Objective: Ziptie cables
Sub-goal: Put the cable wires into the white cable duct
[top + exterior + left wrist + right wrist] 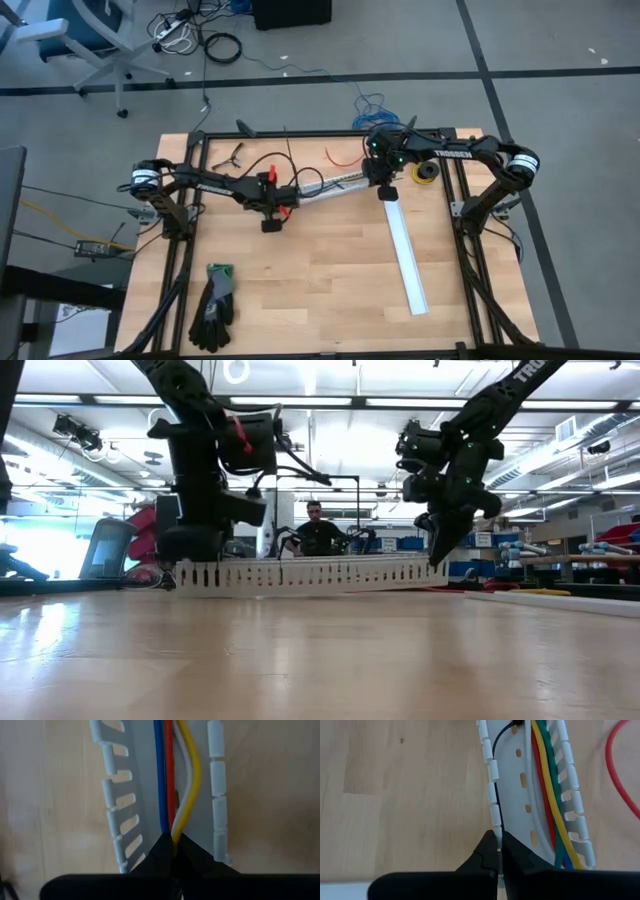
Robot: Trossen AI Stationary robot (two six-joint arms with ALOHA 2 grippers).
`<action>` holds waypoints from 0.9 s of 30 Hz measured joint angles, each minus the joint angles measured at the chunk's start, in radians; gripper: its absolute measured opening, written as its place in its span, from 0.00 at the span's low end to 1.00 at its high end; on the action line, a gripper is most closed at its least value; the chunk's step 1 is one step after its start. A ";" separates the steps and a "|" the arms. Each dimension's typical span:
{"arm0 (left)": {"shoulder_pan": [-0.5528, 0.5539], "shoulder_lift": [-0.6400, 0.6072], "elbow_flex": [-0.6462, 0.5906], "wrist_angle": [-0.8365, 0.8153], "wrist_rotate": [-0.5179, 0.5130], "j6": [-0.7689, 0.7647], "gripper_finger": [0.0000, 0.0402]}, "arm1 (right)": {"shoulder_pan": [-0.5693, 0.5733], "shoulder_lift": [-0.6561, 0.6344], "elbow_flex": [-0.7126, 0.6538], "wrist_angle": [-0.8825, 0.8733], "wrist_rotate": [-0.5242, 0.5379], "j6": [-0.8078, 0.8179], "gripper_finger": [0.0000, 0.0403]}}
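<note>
The cables (169, 770), blue, red, white and yellow wires, run along the floor of a white slotted channel (330, 185) that lies at the table's far middle. My left gripper (172, 842) stands at the channel's left end (288, 197), shut on the wires. At the right end, my right gripper (498, 847) is shut on one toothed side wall of the channel, with the red, yellow, green and blue cables (550, 795) lying beside it. In the low view the channel (310, 575) stretches between the two grippers. My left gripper pinches the wire bundle (170, 827) between its two fingertips, inside the channel near its left end. The fingers slant steeply down from the table's left and point along the wires. The wires lie in the channel beyond the fingertips. My right gripper pinches the channel's slotted side wall (494, 820) between its two fingers, near the channel's right end. The fingers slant steeply down (438, 552) and lie in line with the wall. A thin black zip tie runs along that wall.
A flat white cover strip (405, 255) lies on the table right of centre. A pair of dark gloves (213, 305) sits near the front left. A yellow roll (427, 172) and a loose red wire (345, 155) lie at the far edge. A person sits behind the table (318, 535).
</note>
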 joint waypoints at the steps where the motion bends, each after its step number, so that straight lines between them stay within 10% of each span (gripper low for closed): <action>1: 0.005 0.000 0.000 0.016 0.004 0.010 0.05 | -0.005 0.001 0.001 -0.009 -0.001 0.000 0.00; 9: 0.053 0.001 -0.010 0.174 0.159 0.015 0.09 | -0.020 0.002 0.005 -0.017 -0.073 0.024 0.00; 27: 0.049 -0.029 -0.012 -0.045 0.126 -0.065 0.08 | -0.013 0.002 0.005 -0.018 -0.061 0.032 0.00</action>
